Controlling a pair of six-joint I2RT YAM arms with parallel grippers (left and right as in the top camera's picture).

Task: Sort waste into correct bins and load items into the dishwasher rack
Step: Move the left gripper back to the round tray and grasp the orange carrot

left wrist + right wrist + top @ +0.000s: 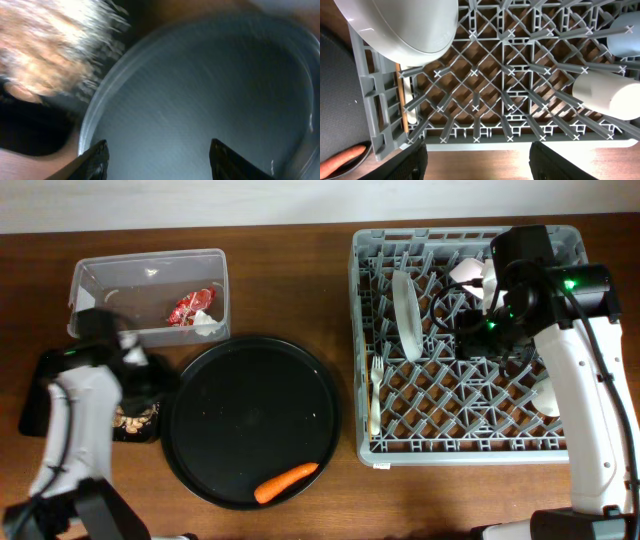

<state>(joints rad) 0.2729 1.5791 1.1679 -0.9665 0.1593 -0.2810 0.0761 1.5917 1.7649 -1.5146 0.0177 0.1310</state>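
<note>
The grey dishwasher rack holds a white plate on edge, a pale fork and a white cup. My right gripper hovers over the rack, open and empty; its view shows the plate, white cup and light-blue cup. The clear tub holds a red wrapper and white tissue. Food scraps lie in the shallow black tray. My left gripper is open and empty at the round tray's left rim.
The large round black tray lies between the bins and the rack, with an orange carrot near its front edge. The carrot also shows in the right wrist view. A white dish sits at the rack's back.
</note>
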